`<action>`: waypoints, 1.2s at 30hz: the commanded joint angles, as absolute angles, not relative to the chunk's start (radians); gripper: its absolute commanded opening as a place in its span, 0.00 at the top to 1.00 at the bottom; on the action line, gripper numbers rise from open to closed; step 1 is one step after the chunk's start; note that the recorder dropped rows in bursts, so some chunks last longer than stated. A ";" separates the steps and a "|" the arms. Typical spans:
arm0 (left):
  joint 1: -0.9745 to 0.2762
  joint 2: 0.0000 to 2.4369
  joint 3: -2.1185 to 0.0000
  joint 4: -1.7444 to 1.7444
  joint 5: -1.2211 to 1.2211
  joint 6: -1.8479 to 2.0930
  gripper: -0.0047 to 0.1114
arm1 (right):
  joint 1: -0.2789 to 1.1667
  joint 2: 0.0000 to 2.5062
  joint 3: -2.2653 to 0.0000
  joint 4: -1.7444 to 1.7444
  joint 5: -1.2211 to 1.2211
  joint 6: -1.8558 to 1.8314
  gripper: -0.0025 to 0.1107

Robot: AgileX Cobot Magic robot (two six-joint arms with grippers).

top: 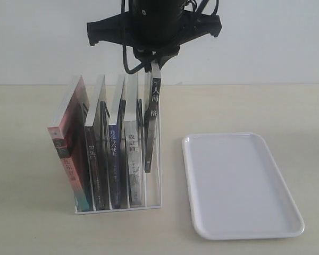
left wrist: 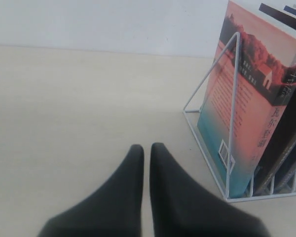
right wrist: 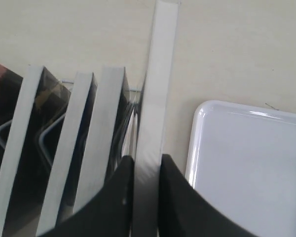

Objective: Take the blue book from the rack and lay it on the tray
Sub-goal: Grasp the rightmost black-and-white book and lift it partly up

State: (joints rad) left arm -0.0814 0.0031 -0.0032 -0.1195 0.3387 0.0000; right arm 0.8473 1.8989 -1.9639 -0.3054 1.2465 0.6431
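The blue book (top: pixel 114 159), with a dark blue spine and white characters, stands in the middle slot of the white wire rack (top: pixel 154 204). My right gripper (top: pixel 155 66) hangs above the rack's right end. It is shut on the top of a black-spined book (top: pixel 154 106) with white characters, raised partway out of the rightmost slot. In the right wrist view the gripper (right wrist: pixel 147 160) clamps that book's page edge (right wrist: pixel 160 74). The white tray (top: pixel 239 186) lies flat to the right of the rack. My left gripper (left wrist: pixel 147 147) is shut with nothing in it, low over the table beside the rack (left wrist: pixel 229 123).
A thick pink and teal book (top: pixel 69 149) leans in the leftmost slot. A black-spined book (top: pixel 94 164) and a grey-spined book (top: pixel 133 159) flank the blue one. The tray's rim (right wrist: pixel 195 138) lies close to the raised book. A white wall stands behind the table.
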 commanded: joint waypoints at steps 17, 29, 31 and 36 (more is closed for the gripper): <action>-0.080 0.000 0.000 -0.115 0.334 -0.006 0.92 | 0.846 1.814 -1.979 -0.258 1.221 0.594 0.98; -0.080 0.000 0.000 -0.115 0.334 -0.006 0.92 | 0.846 1.777 -1.979 -0.259 1.221 0.576 0.98; -0.080 0.000 0.000 -0.115 0.334 -0.006 0.92 | 0.846 1.773 -1.979 -0.259 1.221 0.576 0.98; -0.080 0.000 0.000 -0.115 0.334 -0.006 0.92 | 0.846 1.775 -1.977 -0.249 1.221 0.576 0.98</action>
